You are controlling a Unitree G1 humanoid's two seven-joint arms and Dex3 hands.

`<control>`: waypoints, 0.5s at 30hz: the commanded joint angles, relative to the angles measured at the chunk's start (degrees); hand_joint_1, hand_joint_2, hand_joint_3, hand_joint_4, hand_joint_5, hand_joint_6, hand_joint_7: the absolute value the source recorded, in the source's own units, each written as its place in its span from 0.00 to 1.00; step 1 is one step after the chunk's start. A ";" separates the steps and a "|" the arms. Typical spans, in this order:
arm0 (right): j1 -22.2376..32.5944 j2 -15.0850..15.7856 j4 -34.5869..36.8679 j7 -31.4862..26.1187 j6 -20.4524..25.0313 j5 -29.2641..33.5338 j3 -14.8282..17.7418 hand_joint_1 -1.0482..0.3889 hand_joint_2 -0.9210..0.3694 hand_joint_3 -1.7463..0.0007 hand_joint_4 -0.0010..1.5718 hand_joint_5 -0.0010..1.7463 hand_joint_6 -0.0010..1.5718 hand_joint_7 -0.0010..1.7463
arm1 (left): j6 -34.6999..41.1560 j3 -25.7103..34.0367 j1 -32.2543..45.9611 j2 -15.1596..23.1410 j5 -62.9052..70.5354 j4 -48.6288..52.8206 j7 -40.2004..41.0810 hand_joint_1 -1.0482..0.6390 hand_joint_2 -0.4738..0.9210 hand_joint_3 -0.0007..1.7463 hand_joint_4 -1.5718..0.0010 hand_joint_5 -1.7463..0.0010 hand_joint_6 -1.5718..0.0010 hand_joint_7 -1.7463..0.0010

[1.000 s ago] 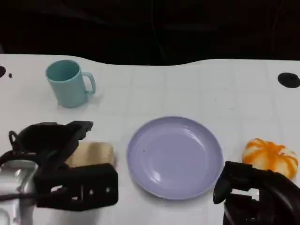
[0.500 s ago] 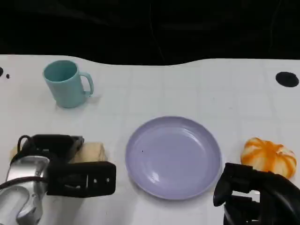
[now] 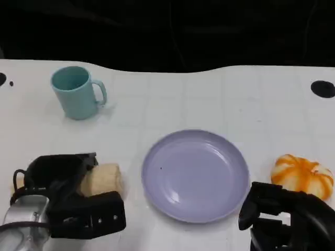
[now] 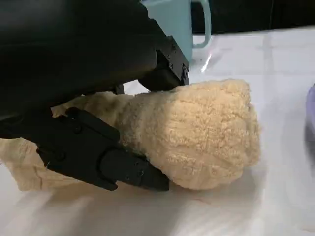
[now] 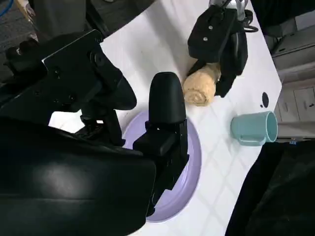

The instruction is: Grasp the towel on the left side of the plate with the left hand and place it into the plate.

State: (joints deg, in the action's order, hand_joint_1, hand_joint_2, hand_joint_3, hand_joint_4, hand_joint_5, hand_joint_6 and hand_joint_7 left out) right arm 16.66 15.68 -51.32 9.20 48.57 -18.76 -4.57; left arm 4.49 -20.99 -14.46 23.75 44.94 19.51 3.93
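The beige towel lies bunched into a roll on the white table, left of the lilac plate. My left hand grips it, with fingers over one side and the thumb against the other. The fluffy end of the towel sticks out past the fingers and rests on the table. The right wrist view shows the left hand clasped over the towel beside the plate. My right hand hangs near the plate's right front edge, fingers apart and holding nothing.
A teal mug stands at the back left, behind the towel. An orange-and-white pumpkin sits right of the plate, just beyond my right hand. A black round mark is at the table's far right. The table's dark back edge runs behind.
My left hand has dropped onto the towel and closed around it. The towel, a roll before, is still a roll. The right hand has stayed put.
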 commanded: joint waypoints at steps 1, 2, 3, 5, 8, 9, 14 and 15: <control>-0.19 0.73 -0.46 0.27 0.41 -0.33 0.65 0.71 0.30 0.27 0.46 1.00 0.40 0.90 | -0.16 3.39 1.76 -0.04 -1.94 -7.01 2.42 0.48 1.00 0.15 0.47 0.00 0.66 0.01; -0.21 0.88 -0.47 0.27 0.39 -0.15 0.54 0.71 0.30 0.27 0.46 1.00 0.40 0.90 | -0.28 3.79 2.01 -0.16 -2.10 -8.67 2.51 0.48 1.00 0.17 0.46 0.00 0.66 0.01; -0.23 1.01 -0.50 0.28 0.37 0.00 0.44 0.71 0.30 0.27 0.46 1.00 0.40 0.90 | -0.36 4.09 2.21 -0.25 -2.15 -9.98 2.50 0.48 0.96 0.23 0.46 0.00 0.65 0.00; -0.19 0.92 -0.43 0.31 0.34 -0.06 0.37 0.71 0.30 0.27 0.46 1.00 0.40 0.91 | -0.58 4.29 2.31 -0.64 -1.85 -13.30 2.57 0.48 0.85 0.39 0.44 0.00 0.63 0.00; -0.18 0.73 -0.46 0.22 0.60 -0.26 0.34 0.70 0.31 0.27 0.46 1.00 0.40 0.91 | 0.09 4.11 2.18 -1.32 -1.40 -17.24 1.61 0.47 0.76 0.48 0.44 0.00 0.63 0.00; -0.19 0.73 -0.43 0.21 0.58 -0.23 0.31 0.70 0.31 0.27 0.46 1.00 0.40 0.91 | 0.50 3.97 2.10 -1.54 -1.23 -18.31 1.09 0.47 0.76 0.49 0.44 0.00 0.62 0.00; -0.09 0.54 -0.57 0.00 0.61 -0.09 -0.05 0.70 0.30 0.27 0.47 1.00 0.41 0.91 | 2.43 2.84 1.19 -3.42 0.09 -24.11 -2.14 0.47 0.74 0.51 0.45 0.00 0.62 0.00; -0.12 0.53 -0.59 -0.07 0.65 -0.04 -0.13 0.70 0.30 0.27 0.47 1.00 0.41 0.91 | 2.71 2.54 0.84 -4.12 0.32 -24.90 -2.64 0.47 0.74 0.50 0.44 0.00 0.62 0.00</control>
State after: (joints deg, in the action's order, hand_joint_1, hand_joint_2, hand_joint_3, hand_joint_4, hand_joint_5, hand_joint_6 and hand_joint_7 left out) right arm 16.65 15.88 -51.30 9.29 48.91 -18.76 -4.54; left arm 6.22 -18.02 -12.47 20.46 44.55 -2.96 2.79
